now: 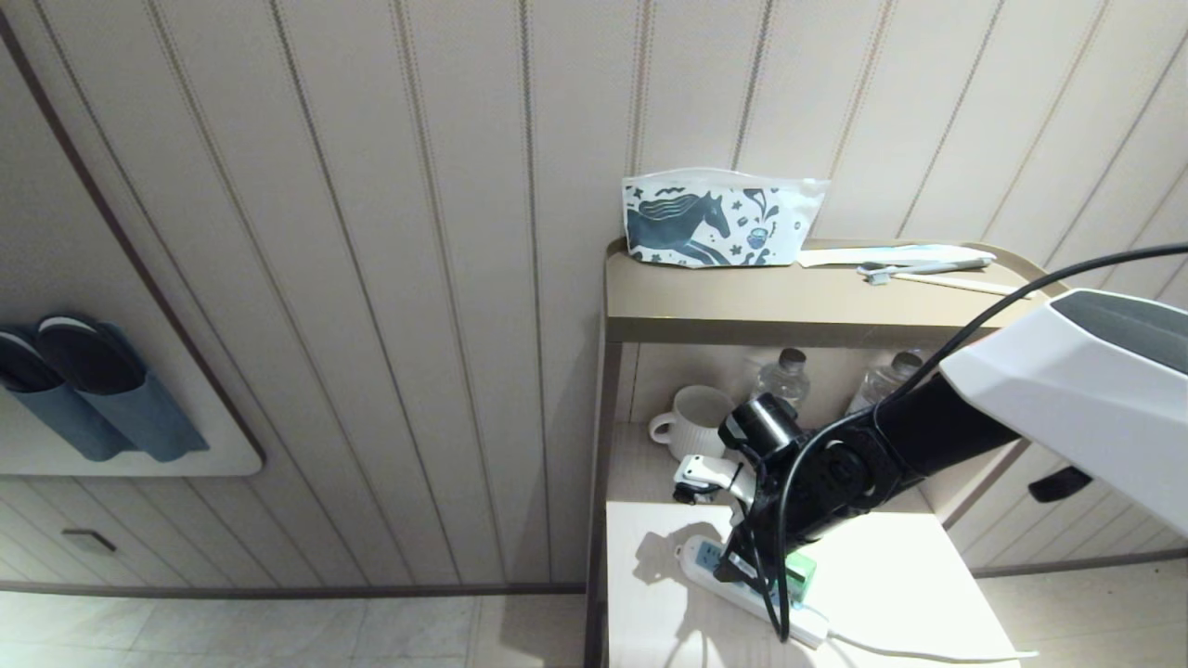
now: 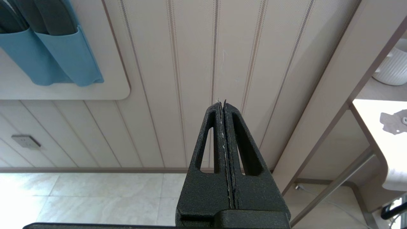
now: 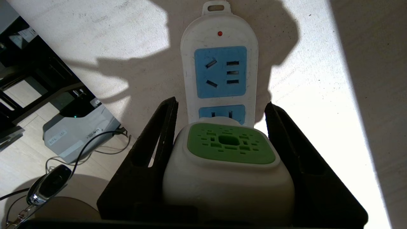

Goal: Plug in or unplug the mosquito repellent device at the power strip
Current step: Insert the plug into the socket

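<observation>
The power strip point(image 3: 219, 68) lies flat on the pale lower tabletop point(image 1: 891, 575), a small red light lit near its end. In the head view the power strip point(image 1: 710, 557) is partly hidden by my right arm. The mosquito repellent device point(image 3: 229, 165), a white head with a green vented centre, stands over the strip just short of a two-slot socket. Its pins are hidden. My right gripper point(image 3: 221, 102) reaches down with its fingers point(image 3: 159, 136) closed against the device's two sides. A bit of green from the device point(image 1: 800, 568) shows beside my wrist. My left gripper point(image 2: 221, 102) hangs parked and shut, facing the panelled wall.
A white mug point(image 1: 691, 419) and two water bottles point(image 1: 784, 376) stand on the middle shelf behind my right arm. A horse-print pouch point(image 1: 719, 218) and toothbrush point(image 1: 919, 269) lie on the top shelf. The strip's cord point(image 1: 910, 649) runs off right. Slippers in blue holders point(image 1: 93, 390) hang on the wall at left.
</observation>
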Motion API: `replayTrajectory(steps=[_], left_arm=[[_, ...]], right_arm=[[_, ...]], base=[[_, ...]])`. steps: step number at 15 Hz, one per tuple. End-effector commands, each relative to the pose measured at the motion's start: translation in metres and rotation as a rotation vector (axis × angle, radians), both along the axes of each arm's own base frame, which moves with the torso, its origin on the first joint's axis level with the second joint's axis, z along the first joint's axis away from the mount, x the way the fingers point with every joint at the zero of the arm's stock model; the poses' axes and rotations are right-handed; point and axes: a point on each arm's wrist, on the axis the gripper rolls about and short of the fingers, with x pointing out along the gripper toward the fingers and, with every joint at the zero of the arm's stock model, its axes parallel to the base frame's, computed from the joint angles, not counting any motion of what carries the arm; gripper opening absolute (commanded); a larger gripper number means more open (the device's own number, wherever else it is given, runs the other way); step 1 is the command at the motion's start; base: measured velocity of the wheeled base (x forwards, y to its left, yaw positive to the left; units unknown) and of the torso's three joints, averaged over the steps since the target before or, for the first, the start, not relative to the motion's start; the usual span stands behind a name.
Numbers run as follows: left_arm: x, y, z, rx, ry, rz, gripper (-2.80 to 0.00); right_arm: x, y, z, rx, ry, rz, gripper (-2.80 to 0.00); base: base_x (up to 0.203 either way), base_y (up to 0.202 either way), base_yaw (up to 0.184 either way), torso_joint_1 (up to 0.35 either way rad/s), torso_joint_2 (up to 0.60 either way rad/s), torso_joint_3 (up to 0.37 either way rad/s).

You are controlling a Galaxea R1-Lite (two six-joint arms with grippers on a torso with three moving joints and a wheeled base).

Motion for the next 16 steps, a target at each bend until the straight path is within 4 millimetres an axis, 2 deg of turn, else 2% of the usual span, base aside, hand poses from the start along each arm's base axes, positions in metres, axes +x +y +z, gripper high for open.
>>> replayTrajectory(steps=[1,16], left_arm=[[0.0002,0.0,-0.0002,0.0,0.002,0.0,-2.8],[0.0002,0.0,-0.0002,0.0,0.002,-0.002,-2.8]], right_arm=[[0.001,0.0009,0.0007,0.001,-0.004,0.004,-2.8],[0.0028,0.0017,0.0039,0.005,-0.017,0.005,-2.8]], base=[[0.0,0.0,0.0,0.0,0.0,0.0],[0.0,0.0,0.0,0.0,0.0,0.0]])
